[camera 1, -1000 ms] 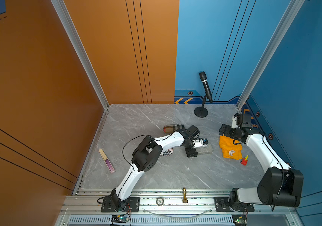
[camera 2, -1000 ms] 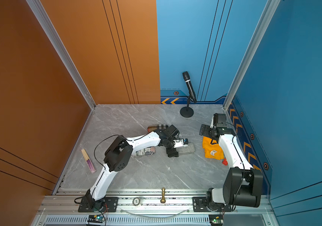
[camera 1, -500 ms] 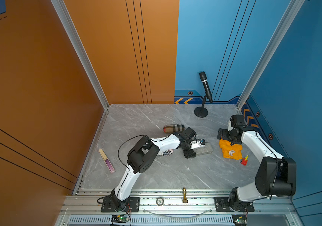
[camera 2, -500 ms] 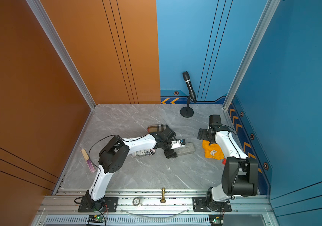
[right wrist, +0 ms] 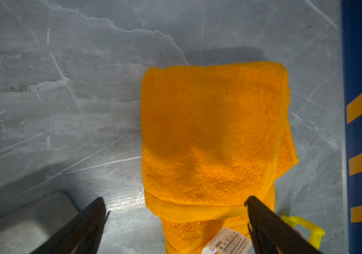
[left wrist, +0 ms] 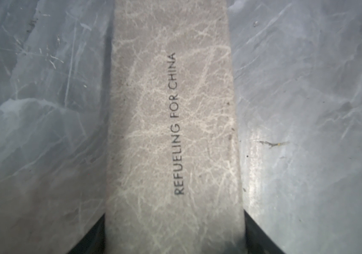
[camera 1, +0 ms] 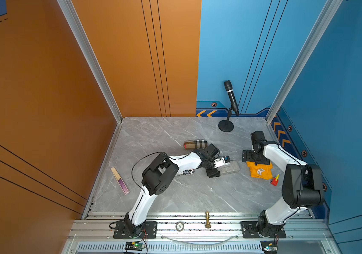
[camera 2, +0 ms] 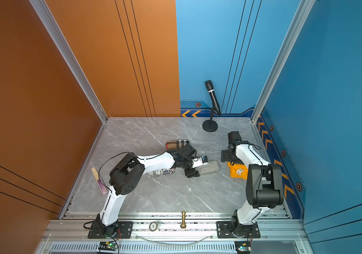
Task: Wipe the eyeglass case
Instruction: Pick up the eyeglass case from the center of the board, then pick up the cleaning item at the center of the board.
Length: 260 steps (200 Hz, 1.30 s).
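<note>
A grey eyeglass case [camera 1: 230, 167] [camera 2: 209, 167] lies mid-table, printed "REFUELING FOR CHINA" in the left wrist view [left wrist: 173, 132]. My left gripper [camera 1: 219, 168] [camera 2: 198, 168] [left wrist: 173, 242] straddles its near end. Both black fingers [left wrist: 92, 239] press against the case's long sides. A folded orange towel [camera 1: 260, 170] [camera 2: 238, 172] [right wrist: 213, 132] lies to the right of the case. My right gripper [camera 1: 255, 157] [camera 2: 230, 156] [right wrist: 175, 200] hangs open over the towel's far edge, with nothing between its fingers. One fingertip [right wrist: 255, 206] is over the towel, the other over bare table. The case's corner [right wrist: 26, 220] shows there too.
A plaid case [camera 1: 195, 144] lies behind my left wrist and a black-and-white patterned case [camera 1: 185, 172] under the forearm. A microphone on a stand [camera 1: 230, 99] stands at the back. A red and yellow toy [camera 1: 274, 180] lies by the towel, a folded fan [camera 1: 120, 180] at left, a chess piece [camera 1: 207, 220] on the front rail.
My left jaws have closed in on the grey case. The right arm has folded back, and its gripper now sits over the towel's far edge.
</note>
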Available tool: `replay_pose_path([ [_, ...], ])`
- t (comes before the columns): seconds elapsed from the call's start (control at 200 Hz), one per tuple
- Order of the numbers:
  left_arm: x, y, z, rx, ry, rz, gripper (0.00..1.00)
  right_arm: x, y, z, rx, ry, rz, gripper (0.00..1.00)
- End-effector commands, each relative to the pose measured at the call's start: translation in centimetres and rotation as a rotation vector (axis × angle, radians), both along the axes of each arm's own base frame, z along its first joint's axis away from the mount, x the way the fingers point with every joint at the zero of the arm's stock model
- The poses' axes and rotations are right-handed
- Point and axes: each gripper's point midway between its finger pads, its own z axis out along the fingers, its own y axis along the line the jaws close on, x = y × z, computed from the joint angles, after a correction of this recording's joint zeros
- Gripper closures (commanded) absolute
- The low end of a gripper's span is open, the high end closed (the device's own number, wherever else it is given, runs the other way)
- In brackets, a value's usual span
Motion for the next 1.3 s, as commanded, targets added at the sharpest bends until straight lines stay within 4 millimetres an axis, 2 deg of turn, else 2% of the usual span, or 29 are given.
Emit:
replay_pose_path([
  [0.0, -0.4, 1.6, -0.6, 0.039, 0.015, 0.025, 0.55, 0.1, -0.5, 0.0, -0.041, 0.032, 0.005, 0.0],
  [0.26, -0.2, 2.6, 2.9, -0.014, -0.023, 0.065, 0.57, 0.4, -0.9, -2.9, -0.056, 0.102, 0.007, 0.04],
  [0.491, -0.9, 4.4, 2.9, -0.013, -0.007, 0.103, 0.58, 1.2, -0.1, -4.7, 0.002, 0.131, 0.0, 0.32],
  [0.661, -1.3, 4.7, 3.3, -0.028, -0.002, 0.119, 0.59, 1.0, 0.2, -5.9, 0.017, 0.154, 0.003, 0.6],
  [0.686, -1.3, 4.8, 3.2, -0.029, 0.001, 0.123, 0.59, 1.1, 0.3, -6.0, 0.021, 0.152, 0.004, 0.72],
  [0.701, -1.3, 4.8, 3.2, -0.029, 0.004, 0.123, 0.59, 1.0, 0.3, -6.0, 0.021, 0.151, 0.002, 0.86],
  [0.716, -1.3, 4.7, 3.3, -0.031, 0.003, 0.126, 0.59, 1.0, 0.3, -5.9, 0.02, 0.149, 0.002, 0.94],
  [0.756, -1.3, 4.7, 3.3, -0.032, 0.006, 0.129, 0.59, 1.0, 0.6, -5.7, 0.02, 0.135, 0.004, 1.0],
  [0.896, -1.6, 4.8, 3.1, -0.034, 0.017, 0.138, 0.6, 0.9, 1.9, -3.5, 0.024, 0.092, 0.039, 1.0],
  [1.051, -1.1, 4.2, 3.6, -0.08, -0.007, 0.147, 0.62, -0.4, 4.6, 0.8, 0.145, 0.032, 0.077, 1.0],
  [1.161, -0.7, 4.0, 3.5, -0.116, -0.026, 0.167, 0.67, -2.2, 7.7, 3.8, 0.315, -0.026, 0.105, 1.0],
  [1.297, -0.5, 3.4, 3.3, -0.137, -0.031, 0.171, 0.69, -5.8, 11.6, 6.1, 0.482, -0.009, 0.172, 1.0],
])
